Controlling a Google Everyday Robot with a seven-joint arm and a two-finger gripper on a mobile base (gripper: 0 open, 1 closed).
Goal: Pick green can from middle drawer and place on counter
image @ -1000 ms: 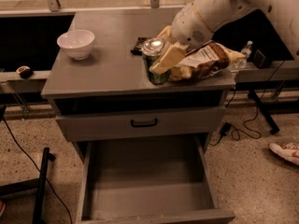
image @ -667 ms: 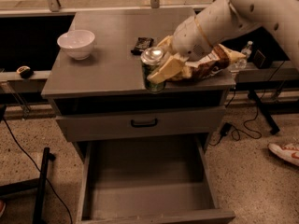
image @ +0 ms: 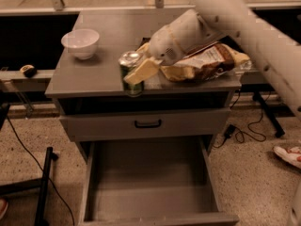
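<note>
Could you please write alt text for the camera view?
The gripper clasps the green can at the front edge of the counter, next to a snack bag; a white bowl stands farther back. Below, the middle drawer is pulled out.

1. The arm [image: 256,39] is a thick, smooth white tube with small dark dots along it (too small to identify).
2. Its wrist housing [image: 178,39] is rounded and white, with a speckled round patch.
3. The gripper [image: 136,73] has pale yellow, wedge-shaped fingers and clasps the green can [image: 133,87] at the near edge of the counter [image: 89,74].
</note>
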